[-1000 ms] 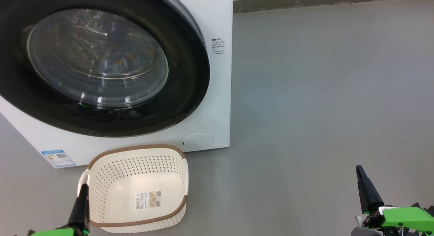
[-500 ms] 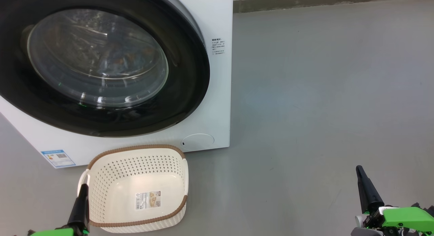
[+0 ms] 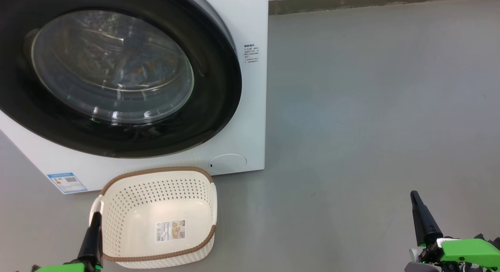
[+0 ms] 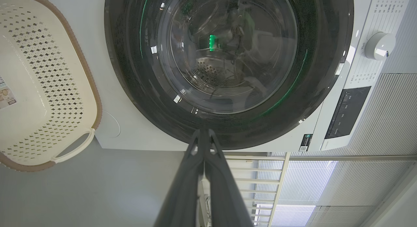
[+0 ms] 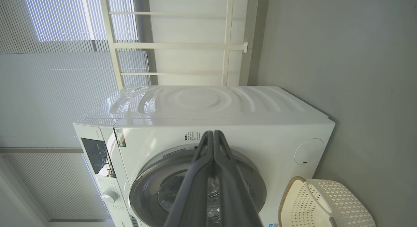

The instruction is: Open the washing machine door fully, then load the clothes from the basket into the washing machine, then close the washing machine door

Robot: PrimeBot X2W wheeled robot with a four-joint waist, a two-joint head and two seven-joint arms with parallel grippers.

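The white washing machine (image 3: 252,108) stands at the upper left of the head view. The washing machine door (image 3: 218,88) lies flush against its front, black rim around the bulging glass. Behind the glass I make out the clothes (image 3: 134,70) as dim fabric with orange-brown specks. The cream basket (image 3: 156,171) sits on the floor before the machine, holding nothing but its paper label. My left gripper (image 3: 93,233) is shut, beside the basket's left handle. My right gripper (image 3: 420,213) is shut, far right over bare floor. The wrist views show both finger pairs (image 4: 203,135) (image 5: 213,134) pressed together, empty.
Grey floor (image 3: 371,108) stretches to the right of the machine up to the wall's base. A round cap (image 3: 228,162) and blue sticker (image 3: 67,182) sit low on the machine's front. The dial (image 4: 379,46) and dark control panel (image 4: 348,113) show beside the door.
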